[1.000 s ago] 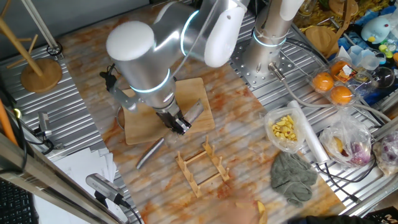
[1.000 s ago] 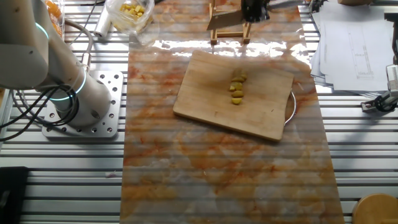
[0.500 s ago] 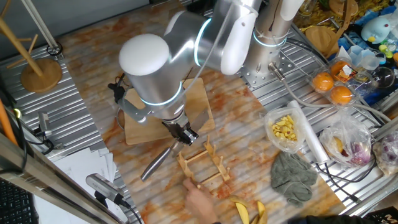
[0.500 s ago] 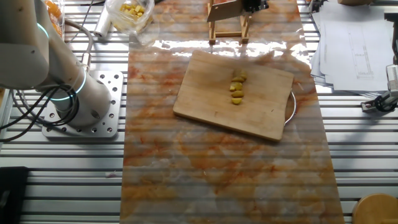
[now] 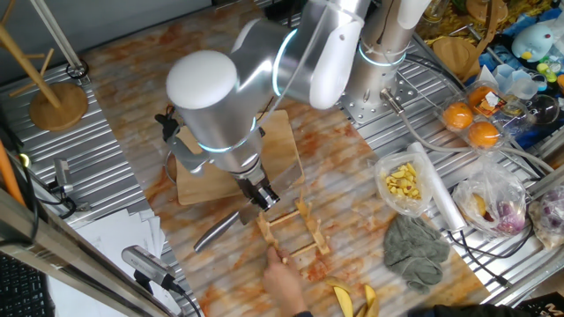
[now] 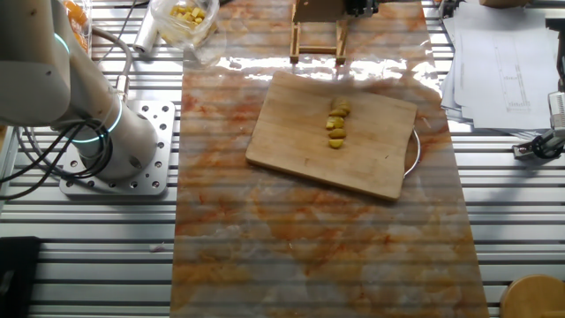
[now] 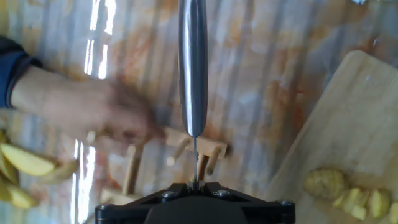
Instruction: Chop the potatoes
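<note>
The potatoes [image 6: 336, 125] lie as a short row of yellow-olive chunks on the wooden cutting board [image 6: 300, 155]. They also show at the lower right of the hand view [image 7: 345, 190], on the board [image 7: 354, 106]. In one fixed view the arm hides them. My gripper [image 5: 263, 195] is shut on a steel knife [image 5: 217, 232] and holds it off the board's near edge, just above a small wooden rack [image 5: 296, 234]. In the hand view the knife [image 7: 193, 62] runs straight out from the gripper [image 7: 194, 185] over the rack [image 7: 186, 148].
A person's hand [image 5: 286, 280] grips the rack's near end; it shows blurred in the hand view [image 7: 93, 109]. Banana peels [image 5: 352, 300] lie beside it. Bags of food and oranges [image 5: 471, 123] sit at the right. Papers [image 6: 503, 53] lie beside the board.
My gripper has carried the knife a little towards the rack. A person's hand has come in, taken the rack and shifted it slightly.
</note>
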You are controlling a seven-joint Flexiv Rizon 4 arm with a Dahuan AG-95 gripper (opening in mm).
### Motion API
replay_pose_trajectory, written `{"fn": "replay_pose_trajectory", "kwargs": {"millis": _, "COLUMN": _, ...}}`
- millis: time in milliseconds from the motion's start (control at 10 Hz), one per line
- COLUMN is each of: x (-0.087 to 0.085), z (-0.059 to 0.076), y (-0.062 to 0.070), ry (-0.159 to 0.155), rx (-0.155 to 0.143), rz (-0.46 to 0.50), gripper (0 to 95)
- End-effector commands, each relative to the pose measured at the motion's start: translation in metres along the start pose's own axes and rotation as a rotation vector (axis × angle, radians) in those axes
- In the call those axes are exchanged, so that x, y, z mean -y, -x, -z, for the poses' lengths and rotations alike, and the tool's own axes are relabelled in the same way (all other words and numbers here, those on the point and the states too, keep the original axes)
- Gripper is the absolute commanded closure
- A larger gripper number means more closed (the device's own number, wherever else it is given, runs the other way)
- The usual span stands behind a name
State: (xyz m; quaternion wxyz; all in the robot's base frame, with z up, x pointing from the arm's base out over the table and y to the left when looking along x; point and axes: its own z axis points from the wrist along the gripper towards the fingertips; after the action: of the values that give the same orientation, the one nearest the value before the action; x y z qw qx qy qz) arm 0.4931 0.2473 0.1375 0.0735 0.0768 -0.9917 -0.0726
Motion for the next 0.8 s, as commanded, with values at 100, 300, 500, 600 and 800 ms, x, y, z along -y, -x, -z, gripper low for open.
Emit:
{"fn": "replay_pose_trajectory", "kwargs": {"millis": 100, "x": -0.0019, "z": -0.0027, "y": -0.0004, "ry": 0.02, "rx": 0.005, "rz": -0.066, "gripper": 95.0}}
{"fn": "replay_pose_trajectory", "kwargs": {"millis": 300, "x": -0.0013, "z": -0.0043, "y": -0.0007, "ry": 0.01, "rx": 0.009, "rz": -0.031, "gripper": 95.0}}
{"fn": "replay_pose_trajectory", "kwargs": {"millis": 500, "x": -0.0008, "z": -0.004, "y": -0.001, "ry": -0.008, "rx": 0.014, "rz": 0.012, "gripper": 95.0}}
{"fn": "replay_pose_trajectory", "kwargs": {"millis": 600, "x": -0.0009, "z": -0.0046, "y": -0.0004, "ry": -0.009, "rx": 0.018, "rz": 0.032, "gripper": 95.0}}
{"fn": "replay_pose_trajectory", "kwargs": {"millis": 800, "x": -0.0041, "z": -0.0076, "y": 0.0021, "ry": -0.013, "rx": 0.019, "rz": 0.051, "gripper": 95.0}}
